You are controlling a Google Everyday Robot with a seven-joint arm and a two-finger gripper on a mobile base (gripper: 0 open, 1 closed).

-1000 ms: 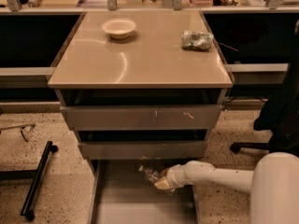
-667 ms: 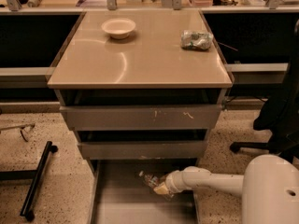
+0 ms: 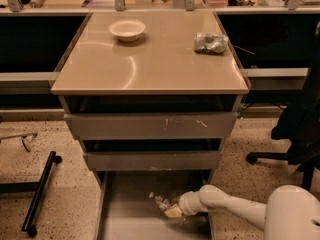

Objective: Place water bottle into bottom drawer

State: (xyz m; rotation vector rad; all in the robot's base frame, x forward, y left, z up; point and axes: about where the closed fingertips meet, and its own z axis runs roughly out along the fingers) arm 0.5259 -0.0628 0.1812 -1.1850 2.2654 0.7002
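The bottom drawer (image 3: 125,219) is pulled out at the foot of the cabinet, a wide grey tray with side rails. My white arm reaches in from the lower right, and my gripper (image 3: 170,208) is low over the drawer's right part. The water bottle (image 3: 161,201), small and clear with a red-blue label band, sits at the gripper's tip, just above or on the drawer floor. The gripper partly hides it, and it is gripped.
On the tan cabinet top stand a white bowl (image 3: 127,29) and a silvery-green drink can on its side. Two narrower grey drawers (image 3: 150,125) sit above the open one. A black bar stand (image 3: 39,192) lies on the floor at left, an office chair (image 3: 295,129) at right.
The arm has drawn slightly left and lower into the drawer, carrying the bottle with it. Nothing else has moved.
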